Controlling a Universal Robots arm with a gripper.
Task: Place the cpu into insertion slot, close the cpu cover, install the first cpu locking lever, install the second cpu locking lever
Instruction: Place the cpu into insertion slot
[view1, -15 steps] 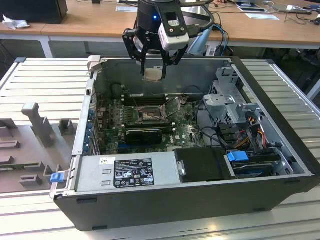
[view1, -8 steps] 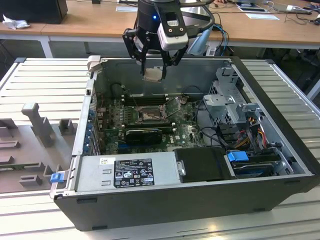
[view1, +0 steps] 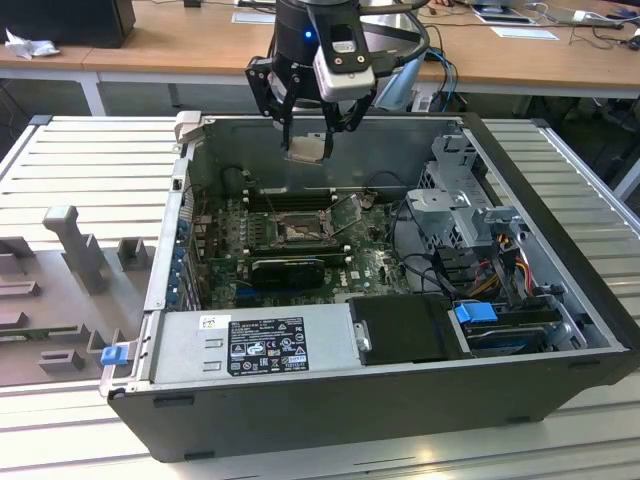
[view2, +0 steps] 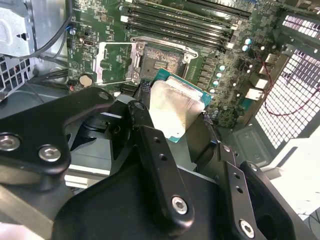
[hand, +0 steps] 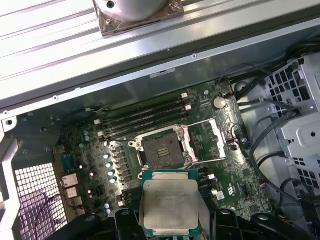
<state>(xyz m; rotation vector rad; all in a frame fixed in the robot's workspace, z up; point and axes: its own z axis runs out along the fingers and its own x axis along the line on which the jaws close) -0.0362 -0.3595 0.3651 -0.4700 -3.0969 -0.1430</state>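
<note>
One cpu (hand: 169, 205) in pincer (view1: 307, 142); one insertion slot (hand: 162, 150), cpu cover (view2: 103, 60) open.
</note>
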